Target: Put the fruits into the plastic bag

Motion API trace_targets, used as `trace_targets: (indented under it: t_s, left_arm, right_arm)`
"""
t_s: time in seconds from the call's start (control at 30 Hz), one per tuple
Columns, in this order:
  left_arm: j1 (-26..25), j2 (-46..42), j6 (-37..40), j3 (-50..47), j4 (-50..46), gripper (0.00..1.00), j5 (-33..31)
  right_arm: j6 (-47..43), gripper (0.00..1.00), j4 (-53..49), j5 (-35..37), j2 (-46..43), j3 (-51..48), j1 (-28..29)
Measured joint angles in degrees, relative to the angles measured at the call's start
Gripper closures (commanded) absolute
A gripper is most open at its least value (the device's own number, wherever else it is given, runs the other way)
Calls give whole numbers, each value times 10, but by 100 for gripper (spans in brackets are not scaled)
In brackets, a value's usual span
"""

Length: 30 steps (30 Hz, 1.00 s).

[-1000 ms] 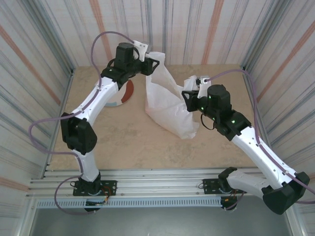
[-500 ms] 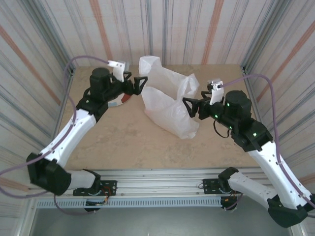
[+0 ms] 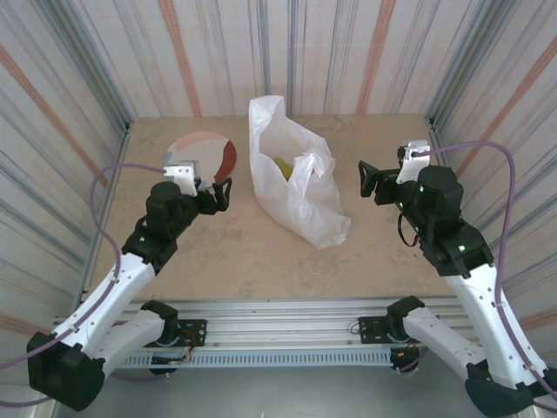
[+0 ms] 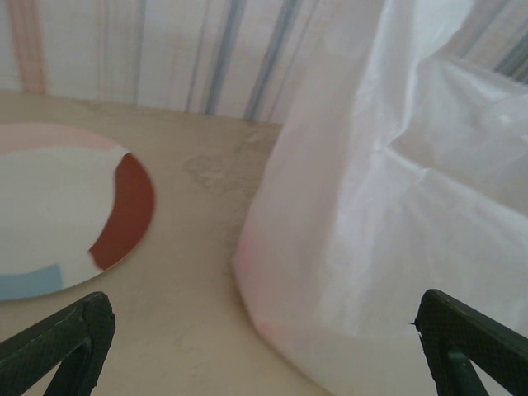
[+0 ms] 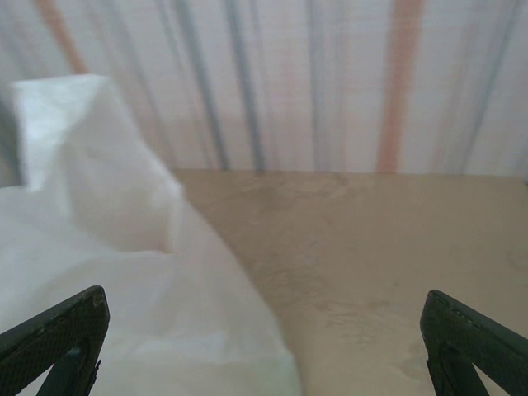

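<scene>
1. My left hand is spread wide. It grips nothing and touches nothing. It hangs over the bench at 9 o'clock of the bag, near it but apart, by the 5 o'clock rim of the plate.

2. My right hand is also spread wide, with nothing between its fingers. It hangs at 3 o'clock of the bag, apart from it.

3. The bag stands crumpled at mid-bench with its mouth up. A yellow-green fruit shows inside the mouth.

4. Left wrist view: the bag's wall takes the side from 12 to 4 o'clock and the plate lies at 9 o'clock, with bare bench between them. My fingers sit in the two bottom corners.

5. Right wrist view: the bag lies from 7 to 10 o'clock, with bench from 3 to 5 o'clock and the striped wall above.

6. Limits:
- The bag's film hides what it holds, so I cannot count the fruits inside.
- Both wrist views cut my fingers at the lower edge.
- The right wrist view is blurred.
</scene>
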Motion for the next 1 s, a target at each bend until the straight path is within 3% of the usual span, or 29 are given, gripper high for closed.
trace_targets:
  t_s: [0.33,0.53,0.73,1.0]
  left_arm:
    - [3,25,52,-63,24,1,-142]
    - [28,49,125,-96,64,1,-205]
    - [115,102,168,-153,164,1,-192]
    - [202,237,184,-176,289,1,-102]
  right_arm:
    - [48,1,136,18,114,-202,-186]
    - [51,1,214,40,178,-273,-211]
    - [46,1,304,49,225,-312,-211]
    - [16,1,434,48,291,-355,-210]
